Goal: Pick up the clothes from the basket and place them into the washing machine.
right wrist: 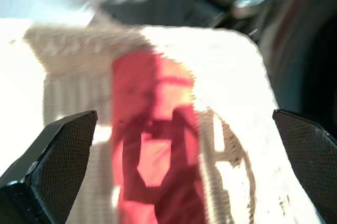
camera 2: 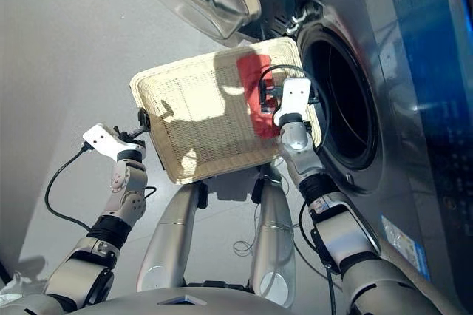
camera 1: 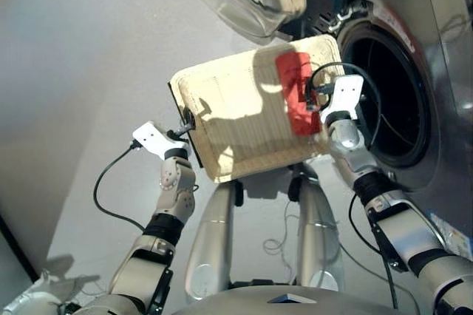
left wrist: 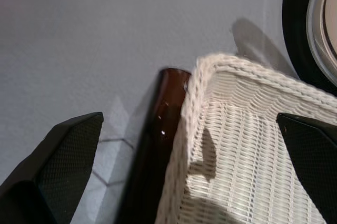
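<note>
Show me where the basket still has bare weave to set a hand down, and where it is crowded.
The basket is bare from its left rim across to the red cloth. The crowded strip is the right side toward the washing machine: the red cloth lies there with the right tool over it. The left tool sits at the left rim.

We see pale grey floor (camera 1: 74,71) filling left side, sunlit, with faint tile seams (left wrist: 108,141). Thin white cable (camera 1: 279,242) lies in loose loops on floor. Dark brown glossy bar (left wrist: 155,145) stands over floor in left wrist view. Dark strip (camera 1: 7,252) at lower left corner; we cannot tell what.
</note>
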